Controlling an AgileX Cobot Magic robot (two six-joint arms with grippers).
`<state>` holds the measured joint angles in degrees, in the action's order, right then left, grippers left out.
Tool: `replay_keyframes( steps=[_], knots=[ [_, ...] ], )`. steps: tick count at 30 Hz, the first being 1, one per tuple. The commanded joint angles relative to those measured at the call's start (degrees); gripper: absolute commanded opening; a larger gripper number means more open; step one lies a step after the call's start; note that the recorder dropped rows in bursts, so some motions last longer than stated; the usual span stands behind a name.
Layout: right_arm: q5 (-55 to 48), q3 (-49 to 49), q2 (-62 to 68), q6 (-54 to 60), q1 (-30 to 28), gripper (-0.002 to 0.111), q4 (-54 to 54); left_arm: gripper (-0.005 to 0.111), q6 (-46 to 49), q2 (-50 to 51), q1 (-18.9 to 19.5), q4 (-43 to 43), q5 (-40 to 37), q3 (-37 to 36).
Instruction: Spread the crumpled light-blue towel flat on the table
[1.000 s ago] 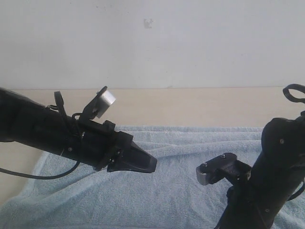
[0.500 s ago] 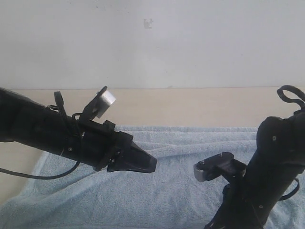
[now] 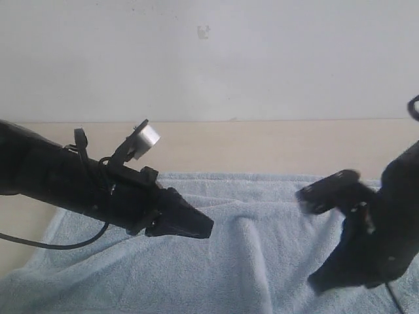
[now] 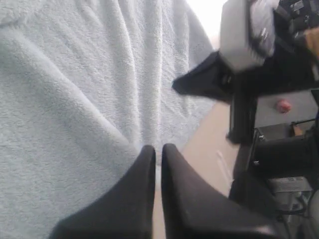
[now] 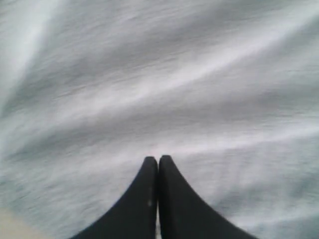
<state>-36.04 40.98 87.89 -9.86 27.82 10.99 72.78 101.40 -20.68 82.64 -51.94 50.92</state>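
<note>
2 pairs of jaws clenched tight, both empty, over the towel [image 3: 249, 261], on the table [image 3: 262, 147]

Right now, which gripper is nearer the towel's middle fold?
Left. The left gripper hovers just beside the fold; the right gripper points down over the towel's right part, farther off.

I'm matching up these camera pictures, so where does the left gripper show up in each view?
Exterior view: the left gripper sits left of centre, jaws shut, over the towel.
Left wrist view: left gripper at bottom centre, tips by the towel's edge.
Right wrist view: not in it; only the right gripper shows.
Shared landmark: the light-blue towel, in all three.
</note>
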Motion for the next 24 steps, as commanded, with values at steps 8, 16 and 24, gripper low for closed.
replay_keyframes(
  steps=[8, 16, 24],
  knots=[
    [-0.16, -0.26, -4.80, 7.06, -40.46, 0.000, -12.04, 0.004, -20.06, -0.69, 8.50, -30.88, 6.97, 8.18],
    [-4.98, -0.26, 4.80, 27.44, -55.05, 0.000, -32.65, 0.004, -19.75, 0.07, 10.01, -23.92, 7.69, 9.09],
    [-3.24, -0.26, 8.75, 30.34, -46.49, 0.000, -32.76, 0.004, -11.37, 0.07, 10.01, -14.10, 5.43, 11.33]
  ],
)
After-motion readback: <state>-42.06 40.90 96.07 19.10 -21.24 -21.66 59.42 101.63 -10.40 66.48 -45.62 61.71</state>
